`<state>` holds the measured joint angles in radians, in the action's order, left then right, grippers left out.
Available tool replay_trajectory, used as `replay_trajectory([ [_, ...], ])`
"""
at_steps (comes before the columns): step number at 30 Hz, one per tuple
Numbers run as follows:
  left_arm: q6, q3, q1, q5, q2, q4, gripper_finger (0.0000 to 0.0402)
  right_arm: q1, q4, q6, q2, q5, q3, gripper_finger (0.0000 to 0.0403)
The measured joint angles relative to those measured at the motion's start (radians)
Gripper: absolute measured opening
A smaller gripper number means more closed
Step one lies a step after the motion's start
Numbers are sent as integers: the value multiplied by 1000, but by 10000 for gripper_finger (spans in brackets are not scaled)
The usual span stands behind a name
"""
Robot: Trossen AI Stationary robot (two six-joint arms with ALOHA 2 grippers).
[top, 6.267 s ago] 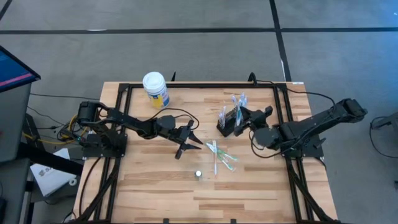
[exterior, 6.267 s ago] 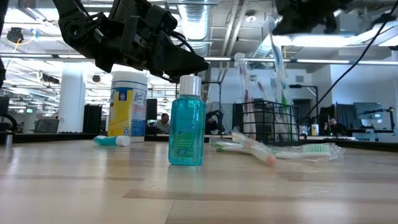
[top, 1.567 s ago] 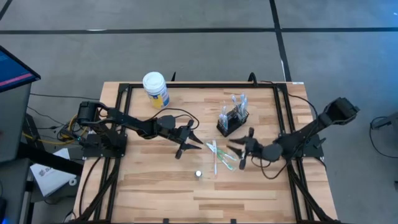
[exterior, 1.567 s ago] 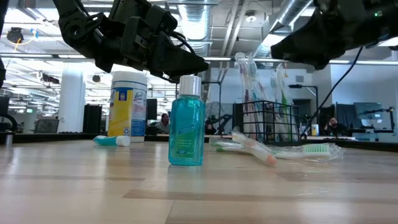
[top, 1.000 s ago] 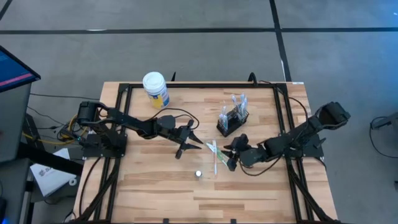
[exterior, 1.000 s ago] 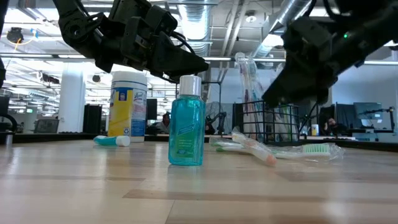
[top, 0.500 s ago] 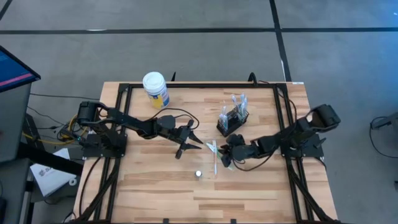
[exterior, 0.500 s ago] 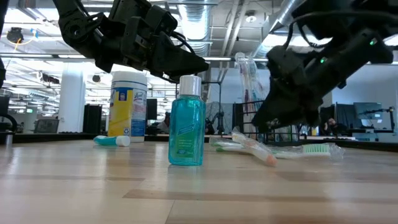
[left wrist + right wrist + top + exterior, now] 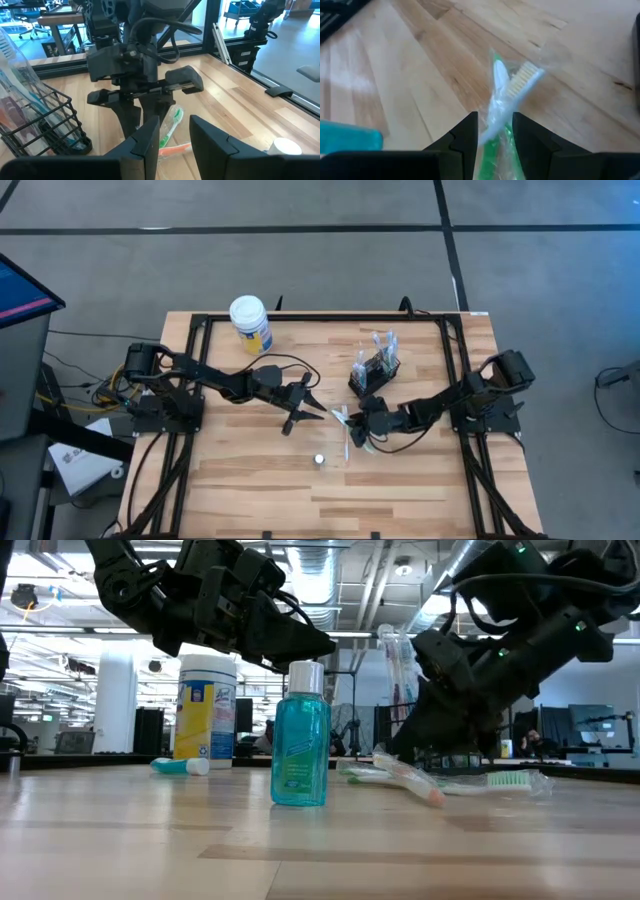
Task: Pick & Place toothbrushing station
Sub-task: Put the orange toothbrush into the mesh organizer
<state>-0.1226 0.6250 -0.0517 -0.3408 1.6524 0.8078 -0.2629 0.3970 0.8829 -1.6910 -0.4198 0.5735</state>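
The black wire-mesh holder [image 9: 373, 374] stands a little right of centre with toothbrushes upright in it. Loose wrapped toothbrushes [image 9: 344, 432] lie flat on the wood before it; in the right wrist view a green and a white one [image 9: 500, 100] cross. My right gripper [image 9: 494, 120] is open and low over them, a finger on either side; I see no touch. My left gripper [image 9: 305, 408] hovers open and empty left of them. A teal tube [image 9: 180, 766] lies on its side by the jar.
A white-lidded yellow-and-blue jar [image 9: 250, 323] stands at the far left of centre. A teal bottle with a silver cap [image 9: 300, 740] stands upright nearer the front edge [image 9: 319, 460]. Black frame rails [image 9: 455, 380] run along the table's sides. Bare wood lies toward the near edge.
My right gripper has gone toward the table's left and down, from beside the holder to just over the loose toothbrushes, turning a lot as it went. Its finger gap has widened. The toothbrushes and the holder have not moved.
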Motion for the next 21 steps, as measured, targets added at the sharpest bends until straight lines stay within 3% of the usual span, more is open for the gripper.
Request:
replay_trajectory([
  [21, 0, 0, 0, 0, 0, 0, 101, 17, 0, -19, 0, 23, 0, 113],
])
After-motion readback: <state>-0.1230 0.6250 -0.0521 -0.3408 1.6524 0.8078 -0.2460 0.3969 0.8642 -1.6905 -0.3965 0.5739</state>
